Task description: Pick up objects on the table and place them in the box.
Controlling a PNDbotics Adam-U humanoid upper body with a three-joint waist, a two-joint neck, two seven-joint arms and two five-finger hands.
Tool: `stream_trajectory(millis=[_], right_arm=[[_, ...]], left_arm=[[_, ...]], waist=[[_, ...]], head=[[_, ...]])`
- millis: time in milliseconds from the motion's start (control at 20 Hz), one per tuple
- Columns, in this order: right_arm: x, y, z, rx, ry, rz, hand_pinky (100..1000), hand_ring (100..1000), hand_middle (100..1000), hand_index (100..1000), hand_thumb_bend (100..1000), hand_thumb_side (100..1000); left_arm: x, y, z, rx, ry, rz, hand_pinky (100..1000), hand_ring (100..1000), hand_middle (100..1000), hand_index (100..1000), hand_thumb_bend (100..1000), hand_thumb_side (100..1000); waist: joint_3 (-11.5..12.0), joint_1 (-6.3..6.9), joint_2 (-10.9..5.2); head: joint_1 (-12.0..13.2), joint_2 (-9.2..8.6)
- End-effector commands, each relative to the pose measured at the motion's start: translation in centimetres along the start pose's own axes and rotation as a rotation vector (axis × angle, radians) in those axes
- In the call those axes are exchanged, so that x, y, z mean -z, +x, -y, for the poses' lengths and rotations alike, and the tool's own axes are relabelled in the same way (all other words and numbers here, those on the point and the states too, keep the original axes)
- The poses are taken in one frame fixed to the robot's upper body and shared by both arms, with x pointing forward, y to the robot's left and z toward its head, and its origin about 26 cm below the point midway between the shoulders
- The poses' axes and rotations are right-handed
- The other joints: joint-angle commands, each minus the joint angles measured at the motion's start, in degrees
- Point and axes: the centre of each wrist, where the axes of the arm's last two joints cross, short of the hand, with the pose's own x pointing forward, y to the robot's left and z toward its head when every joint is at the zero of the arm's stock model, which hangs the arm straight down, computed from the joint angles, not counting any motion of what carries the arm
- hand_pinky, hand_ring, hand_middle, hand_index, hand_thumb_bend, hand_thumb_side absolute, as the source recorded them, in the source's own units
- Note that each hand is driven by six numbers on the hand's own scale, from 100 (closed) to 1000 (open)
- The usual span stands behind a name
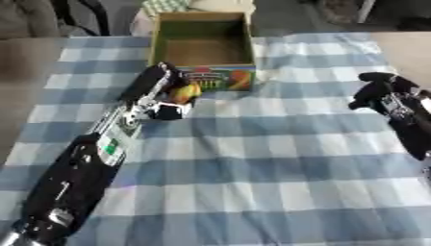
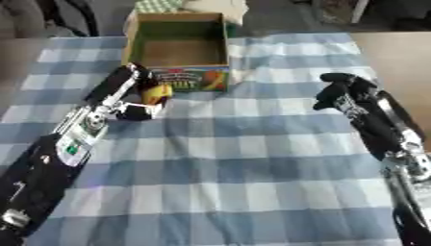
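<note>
1. A table covered in a blue and white checked cloth (image 1: pixel 252 158) fills the view. At twelve o'clock, at the far edge, stands an open cardboard box (image 1: pixel 203 45) with a bright fruit picture on its near wall. Its floor looks bare.

2. The robot's left arm comes in from seven o'clock and reaches up toward the box. Its left hand (image 1: pixel 164 91) sits at about eleven o'clock, just beside the box's near left corner.

3. That hand has its fingers curled round a small yellow and orange object (image 1: pixel 187 92), which could be a toy fruit, though the view is too soft for me to be sure. The object is just short of the box's near wall, outside the box and not above its opening.

4. The right hand (image 2: pixel 341 93) hangs at three o'clock, well apart from the box. Its dark fingers are bent inward and it holds nothing I can see.

5. My reading of the step: the pick is done and the carry to the box is in hand.

6. The next move calls for lifting the object above the near wall, bringing it over the opening, then letting the fingers spread so it drops inside. The rim is the likely snag.
</note>
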Motion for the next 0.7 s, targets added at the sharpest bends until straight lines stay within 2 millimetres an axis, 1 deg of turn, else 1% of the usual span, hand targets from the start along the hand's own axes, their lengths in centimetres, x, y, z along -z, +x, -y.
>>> stream_trajectory(millis=[50, 250, 350, 450, 700], right_arm=[[0.2, 0.6, 0.5, -0.019, -0.004, 0.016, 691, 571, 550, 798, 100, 581], [0.3, 0.7, 0.5, -0.019, 0.003, 0.019, 691, 571, 550, 798, 100, 580], [0.3, 0.7, 0.4, -0.018, 0.01, 0.018, 691, 571, 550, 799, 100, 581], [0.5, 0.8, 0.2, -0.017, 0.022, 0.02, 691, 571, 550, 799, 100, 581], [0.9, 0.9, -0.3, -0.016, 0.051, 0.028, 692, 570, 550, 799, 100, 579]], left_arm=[[0.5, 0.7, -4.1, 0.035, 0.076, 0.059, 572, 406, 346, 380, 100, 100], [1.2, 0.6, -7.2, 0.092, 0.125, 0.082, 567, 405, 346, 385, 100, 100], [1.7, 0.4, -8.3, 0.124, 0.144, 0.08, 567, 405, 348, 388, 100, 100], [2.4, -0.2, -9.0, 0.15, 0.16, 0.064, 568, 407, 351, 392, 100, 100], [4.2, -2.0, -10.0, 0.222, 0.188, -0.015, 569, 412, 359, 404, 100, 100]], waist=[[-0.05, 0.01, -1.16], [-0.6, 0.15, -1.19], [-1.16, 0.29, -1.26], [-1.93, 0.45, -1.31], [-4.13, 0.55, -1.09]], head=[[-0.3, -0.05], [-0.32, -0.42], [-0.19, -0.54], [0.11, -0.75], [1.04, -1.26]])
